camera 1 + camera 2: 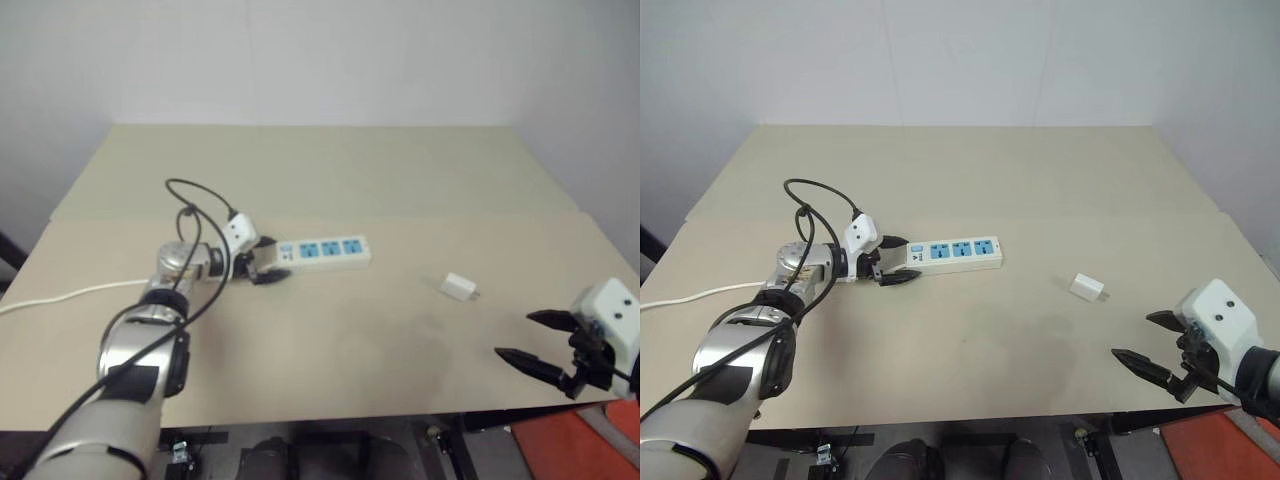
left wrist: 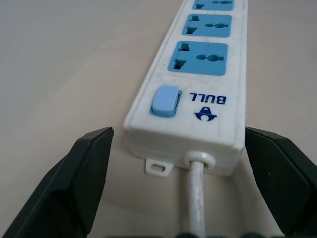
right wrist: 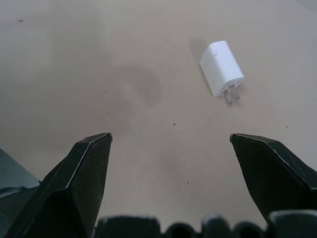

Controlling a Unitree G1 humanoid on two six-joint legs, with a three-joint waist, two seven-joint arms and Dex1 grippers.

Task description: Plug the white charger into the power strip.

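The strip [image 1: 952,254] lies flat near the middle of the desk [image 1: 970,180], sockets up, its switch end turned toward the desk's left edge where the cord [image 1: 60,296] runs off, and the left pincer [image 1: 892,268] stands wide around that end, one finger [image 2: 74,183] on each side with gaps showing, probably to steady the strip for plugging. The charger [image 1: 1087,288] lies loose on its side toward the right edge, well apart from the strip, prongs free. The right pincer [image 1: 1150,350] hovers wide and empty by the front right corner, aimed at the charger, likely to fetch it
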